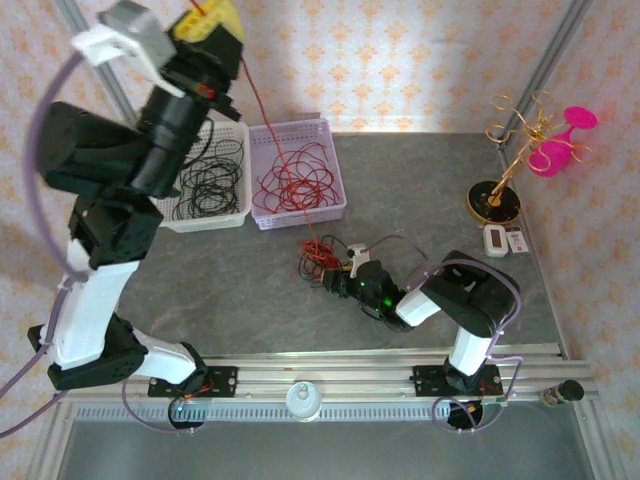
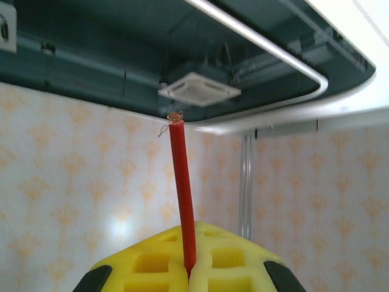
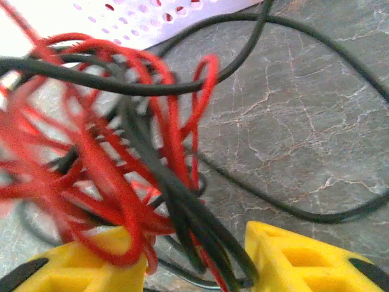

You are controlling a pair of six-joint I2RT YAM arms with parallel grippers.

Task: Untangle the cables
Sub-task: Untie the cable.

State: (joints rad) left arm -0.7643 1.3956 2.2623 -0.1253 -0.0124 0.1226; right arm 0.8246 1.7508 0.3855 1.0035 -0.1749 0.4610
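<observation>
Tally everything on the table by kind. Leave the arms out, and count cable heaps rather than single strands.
Baskets: 2 (white basket, lilac basket)
Cable heaps: 3 (black cables in the white basket, red cables in the lilac basket, mixed tangle on the table)
Gold stand: 1
Pink glass: 1
Small white device: 1
Total: 8

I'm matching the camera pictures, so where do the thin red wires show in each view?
Top: thin red wires coil in the lilac perforated basket.
Left wrist: one strand stands upright, pinched in the left pincer.
Right wrist: loops left of centre.
Shared landmark: the basket, top and right wrist views.
</observation>
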